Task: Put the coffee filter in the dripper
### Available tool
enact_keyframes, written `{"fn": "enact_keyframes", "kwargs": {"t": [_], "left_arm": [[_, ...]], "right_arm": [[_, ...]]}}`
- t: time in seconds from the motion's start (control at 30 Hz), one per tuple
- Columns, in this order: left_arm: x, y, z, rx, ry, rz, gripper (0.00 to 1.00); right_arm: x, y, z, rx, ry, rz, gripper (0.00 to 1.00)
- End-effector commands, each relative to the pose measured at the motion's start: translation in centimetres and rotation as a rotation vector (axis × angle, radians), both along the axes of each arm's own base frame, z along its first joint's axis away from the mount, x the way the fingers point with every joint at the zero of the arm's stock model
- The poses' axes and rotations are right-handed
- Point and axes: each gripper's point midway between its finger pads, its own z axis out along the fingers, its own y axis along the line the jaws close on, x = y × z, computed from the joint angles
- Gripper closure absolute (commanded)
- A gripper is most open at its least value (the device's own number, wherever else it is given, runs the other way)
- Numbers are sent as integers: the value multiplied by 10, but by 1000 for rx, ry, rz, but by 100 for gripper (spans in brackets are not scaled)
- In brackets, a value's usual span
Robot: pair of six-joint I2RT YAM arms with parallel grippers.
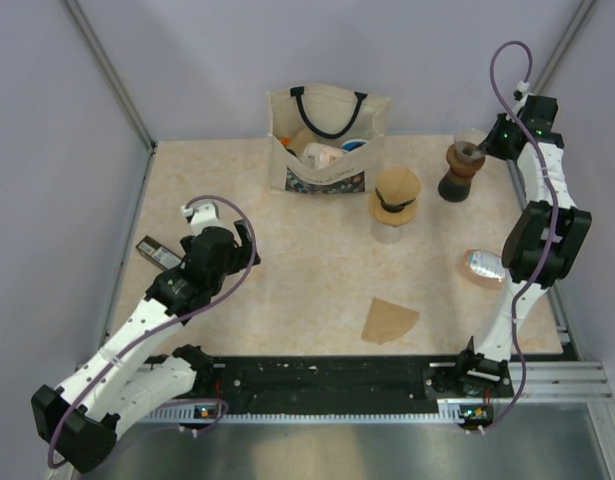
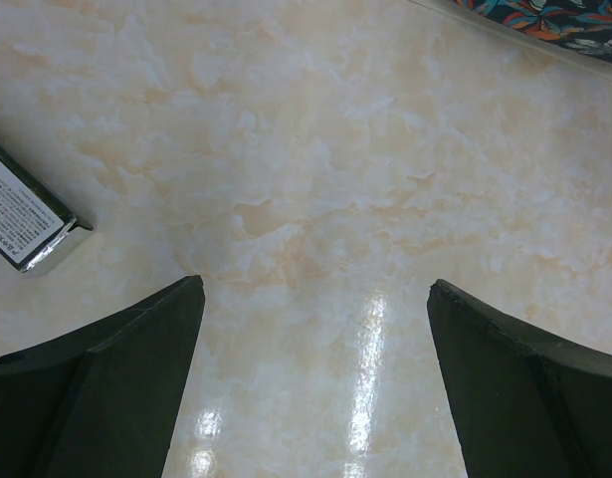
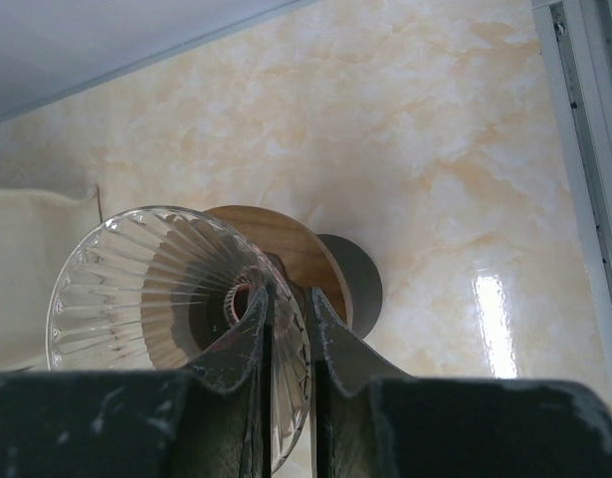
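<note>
I'm reading across from the left: a small dark box [image 2: 27, 214] with a printed label is lying on the marbled table [image 1: 307, 250]. Near it my left gripper [image 2: 315, 287] is hovering with its jaws spread wide, grasping nothing, only bare tabletop showing between them. Further back the cream tote bag [image 1: 327, 140] is standing with odds and ends inside. Coming toward the middle, the coffee filter [image 1: 389, 320] is lying flat as a tan wedge near the front edge with nothing touching it, and behind it a tan ring with a dark centre [image 1: 395, 195] is sitting on its own. Over on the right, the dark brown hourglass grinder [image 1: 457, 180] is standing at the back. My right gripper [image 3: 286, 297] is pinching the rim of the dripper, a clear ribbed glass cup [image 3: 136, 289], right at the grinder's top; whether the cup is resting there or lifted I can't tell. A clear plastic item with a blue label is lying near the right edge, half hidden by the right arm and apart from the filter. So I'm judging only the dripper brought to the grinder so far: the filter needs picking up and seating in the dripper.
</note>
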Motion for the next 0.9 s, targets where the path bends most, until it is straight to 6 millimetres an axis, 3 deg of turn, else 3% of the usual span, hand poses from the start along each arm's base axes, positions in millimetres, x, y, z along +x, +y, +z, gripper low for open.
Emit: {"fn": "enact_keyframes", "kwargs": {"t": [0.0,0.17,0.43,0.7,0.87], "left_arm": [[3,0,12,-16,-47,-2,1],[1,1,14,-18,-50,0,1],[0,1,15,-23,-55,-6,1],[0,0,14,-18,-49,-10,1],[-1,0,15,-25,-58,-12,1]], "right_arm": [[-126,20,-148,10,692,68,100],[-104,30,-119,23,608,70,100],[-82,37,-79,58,503,56,88],[-56,31,-30,47,396,10,85],[-48,32,-14,61,354,-8,79]]}}
